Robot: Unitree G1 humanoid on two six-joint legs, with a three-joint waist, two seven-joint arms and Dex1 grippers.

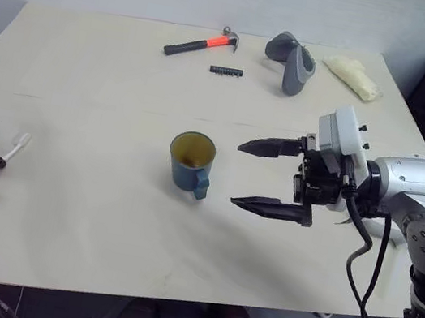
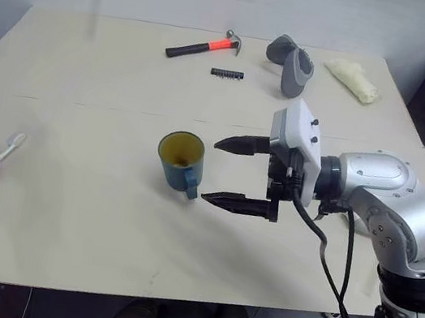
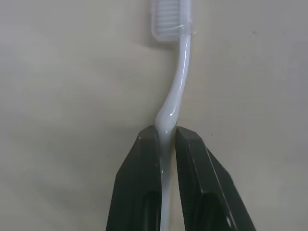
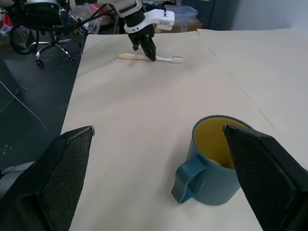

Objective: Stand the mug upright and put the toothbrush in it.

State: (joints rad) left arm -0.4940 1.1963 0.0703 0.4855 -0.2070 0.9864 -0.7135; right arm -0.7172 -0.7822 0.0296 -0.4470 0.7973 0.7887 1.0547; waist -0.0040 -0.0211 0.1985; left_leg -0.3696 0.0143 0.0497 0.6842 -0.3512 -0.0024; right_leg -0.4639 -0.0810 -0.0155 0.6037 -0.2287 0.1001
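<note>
Pinching toothbrush w/ left pincer, angled down at table

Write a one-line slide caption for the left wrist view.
Left gripper shut on the slim pale plastic toothbrush, which lies flat on the cream table, white bristle head away from the fingers.

On the pale table, along its far edge, a hammer with an orange-and-black handle lies beside a small black strip, perhaps a bit holder. Further right stands a grey curved object, then a cream-coloured bundle.
</note>
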